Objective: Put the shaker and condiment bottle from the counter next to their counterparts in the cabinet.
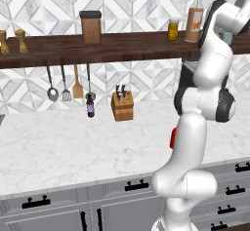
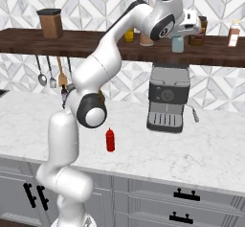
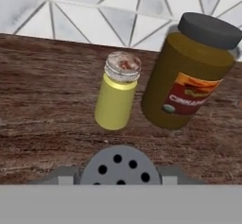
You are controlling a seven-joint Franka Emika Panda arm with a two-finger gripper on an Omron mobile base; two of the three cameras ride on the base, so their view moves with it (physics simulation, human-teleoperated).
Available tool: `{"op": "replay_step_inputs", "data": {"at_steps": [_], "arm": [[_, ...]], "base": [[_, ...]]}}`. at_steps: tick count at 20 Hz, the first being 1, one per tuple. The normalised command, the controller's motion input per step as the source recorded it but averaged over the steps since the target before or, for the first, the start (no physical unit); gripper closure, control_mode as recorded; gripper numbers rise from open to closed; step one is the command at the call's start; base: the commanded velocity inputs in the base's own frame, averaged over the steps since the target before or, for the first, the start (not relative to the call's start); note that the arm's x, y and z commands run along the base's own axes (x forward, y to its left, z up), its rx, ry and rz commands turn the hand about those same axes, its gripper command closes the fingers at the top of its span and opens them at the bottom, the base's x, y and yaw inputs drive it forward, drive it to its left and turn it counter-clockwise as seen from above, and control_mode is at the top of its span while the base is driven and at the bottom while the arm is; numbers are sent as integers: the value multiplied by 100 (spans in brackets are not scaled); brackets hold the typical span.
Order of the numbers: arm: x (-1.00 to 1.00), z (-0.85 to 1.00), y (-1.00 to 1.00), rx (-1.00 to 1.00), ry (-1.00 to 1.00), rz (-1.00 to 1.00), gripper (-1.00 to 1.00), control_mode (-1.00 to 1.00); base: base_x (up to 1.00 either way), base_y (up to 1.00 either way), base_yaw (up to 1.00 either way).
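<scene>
My gripper (image 2: 180, 34) is up at the cabinet (image 2: 86, 44), a long dark wooden shelf plank on the wall. It is shut on the shaker (image 2: 177, 44), a pale blue-grey cylinder at the plank's top face. In the hand view the shaker's holed cap (image 3: 118, 166) sits between my fingertips (image 3: 61, 176). A small yellow-green shaker (image 3: 116, 100) stands just beyond it on the plank (image 3: 42, 90), with a brown dark-lidded jar (image 3: 189, 81) beside it. The condiment bottle (image 2: 110, 140), small and red, stands upright on the marble counter (image 2: 201, 144). My arm partly hides the condiment bottle (image 1: 173, 138) in the left base view.
A coffee machine (image 2: 167, 99) stands on the counter under the shelf, right of the red bottle. A knife block (image 1: 122, 105) and hanging utensils (image 1: 66, 86) are at the back wall. The shelf also carries a brown canister (image 1: 91, 27), two wooden mills (image 1: 12, 41) and a tall orange-labelled bottle (image 1: 194, 20).
</scene>
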Motion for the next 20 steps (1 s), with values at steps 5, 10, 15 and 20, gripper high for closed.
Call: {"op": "replay_step_inputs", "data": {"at_steps": [5, 10, 15, 20], "arm": [[0, -26, -20, 0, 6, 1, 100, -100], [0, -43, 0, 0, 13, 0, -100, -100], [0, -34, -8, 0, 12, 0, -100, -100], [0, -13, -8, 0, 7, 0, -100, -100]], "base": [[0, 0, 0], [0, 0, 0], [0, 0, 0], [0, 0, 0]]}}
